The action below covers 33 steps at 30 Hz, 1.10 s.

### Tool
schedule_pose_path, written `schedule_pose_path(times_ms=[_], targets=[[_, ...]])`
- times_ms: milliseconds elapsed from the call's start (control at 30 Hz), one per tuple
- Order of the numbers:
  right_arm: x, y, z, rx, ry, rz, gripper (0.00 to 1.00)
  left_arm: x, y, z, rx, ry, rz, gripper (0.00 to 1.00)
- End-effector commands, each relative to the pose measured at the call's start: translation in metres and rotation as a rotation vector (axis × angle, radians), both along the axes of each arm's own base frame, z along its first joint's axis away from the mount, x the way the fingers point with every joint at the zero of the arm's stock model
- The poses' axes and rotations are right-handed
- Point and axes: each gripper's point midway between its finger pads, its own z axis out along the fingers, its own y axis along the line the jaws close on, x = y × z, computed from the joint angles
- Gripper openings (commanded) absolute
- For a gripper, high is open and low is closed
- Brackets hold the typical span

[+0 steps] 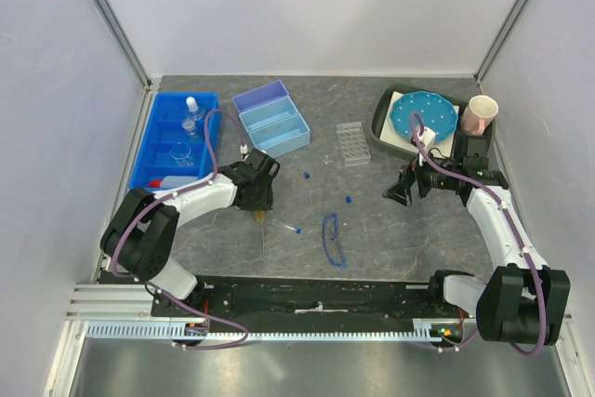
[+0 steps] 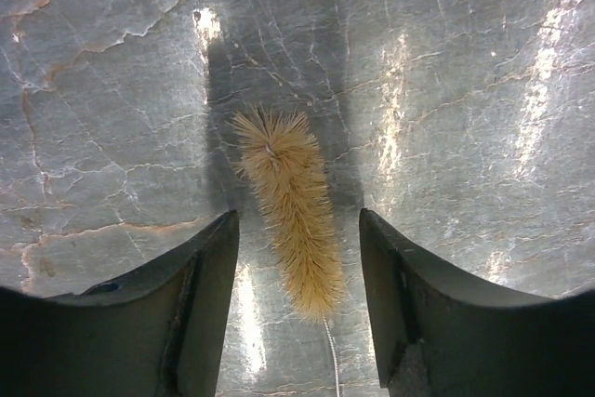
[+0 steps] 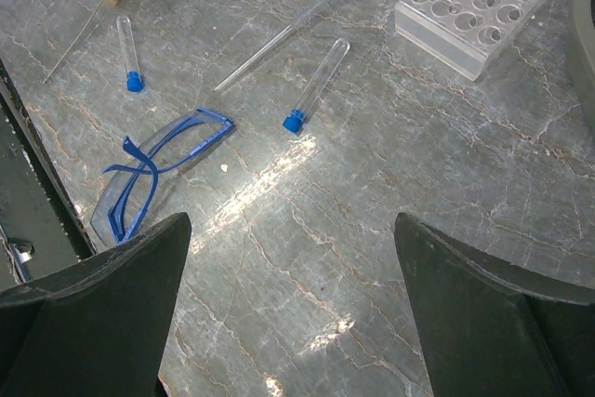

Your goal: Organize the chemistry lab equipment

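- No text, label, brand, number or sign can be read in any of the views.
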Motion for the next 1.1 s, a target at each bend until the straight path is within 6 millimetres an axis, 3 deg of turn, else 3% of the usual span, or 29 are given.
schedule_pose_path(times_ms=[0, 233, 467, 600, 800, 1067], targets=[[0.003, 0.001, 0.012, 0.001, -0.066, 0.023, 0.98, 0.016, -0.009, 0.009, -0.011, -0.054, 0.001, 0.59], [0.003, 0.000, 0.013, -0.002, -0.071, 0.020, 0.98, 0.012, -0.009, 0.007, -0.012, -0.038, -0.015, 0.46], [0.003, 0.001, 0.015, -0.002, -0.077, 0.021, 0.98, 0.018, -0.007, 0.018, 0.021, -0.069, -0.080, 0.25], [0.003, 0.000, 0.017, -0.004, -0.084, 0.021, 0.98, 0.024, -0.005, 0.025, 0.055, -0.083, -0.139, 0.19], [0.002, 0.000, 0.020, -0.008, -0.098, 0.019, 0.98, 0.039, -0.001, 0.051, 0.132, -0.135, -0.234, 0.14], [0.001, 0.000, 0.026, -0.010, -0.119, 0.020, 0.98, 0.083, 0.007, 0.110, 0.309, -0.261, -0.411, 0.13]])
